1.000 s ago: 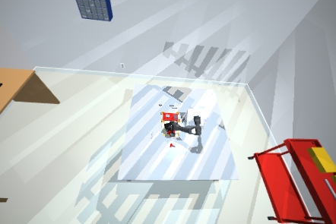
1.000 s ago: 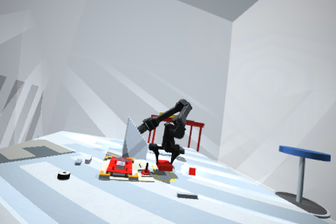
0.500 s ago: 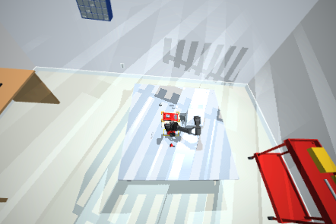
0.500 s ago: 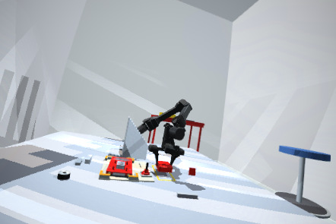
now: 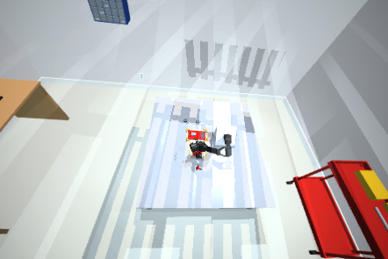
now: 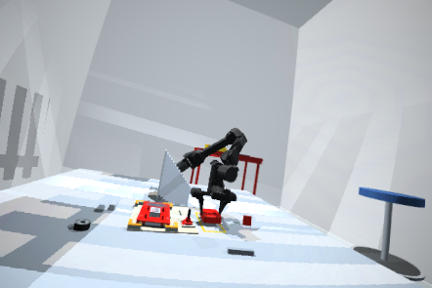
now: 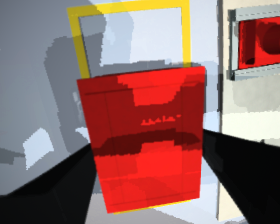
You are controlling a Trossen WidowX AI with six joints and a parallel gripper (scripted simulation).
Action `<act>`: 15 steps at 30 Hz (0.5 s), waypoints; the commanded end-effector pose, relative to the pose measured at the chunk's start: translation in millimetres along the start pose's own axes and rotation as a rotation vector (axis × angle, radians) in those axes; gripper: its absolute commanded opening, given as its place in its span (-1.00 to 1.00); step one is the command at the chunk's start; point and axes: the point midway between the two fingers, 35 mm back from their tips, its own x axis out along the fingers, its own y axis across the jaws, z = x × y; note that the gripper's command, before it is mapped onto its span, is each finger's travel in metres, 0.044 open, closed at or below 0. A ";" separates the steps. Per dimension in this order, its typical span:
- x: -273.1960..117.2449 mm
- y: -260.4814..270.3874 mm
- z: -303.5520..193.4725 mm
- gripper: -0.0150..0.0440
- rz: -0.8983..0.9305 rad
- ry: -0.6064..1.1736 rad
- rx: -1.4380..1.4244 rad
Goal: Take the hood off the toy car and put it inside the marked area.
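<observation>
The red hood (image 6: pixel 211 216) (image 7: pixel 152 167) is between the two black fingers of my gripper (image 6: pixel 211 213) (image 7: pixel 146 141), which is shut on it by its sides. The hood is low over the marked area, a yellow outline (image 6: pixel 213 231) (image 7: pixel 186 35). In the wrist view it covers the near part of the outline, and a thin yellow strip shows at its near edge. Whether it touches the table cannot be told. The toy car (image 5: pixel 196 134) (image 6: pixel 154 213), red with yellow and black corners, stands beside the area.
A red part with an upright stick (image 6: pixel 187 221) stands on the pale board between car and area. A red block (image 6: pixel 247 220) lies beyond the area, and a dark bar (image 6: pixel 240 252) lies nearer the exterior camera. A grey panel (image 6: pixel 173 184) stands behind the car. A black wheel (image 6: pixel 82 226) lies farther off.
</observation>
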 end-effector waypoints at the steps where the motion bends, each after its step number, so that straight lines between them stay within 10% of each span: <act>1: 3.0 -0.7 -0.2 -0.49 -0.004 0.000 0.005; 15: 9.9 -0.6 -0.4 -0.49 -0.004 0.000 0.005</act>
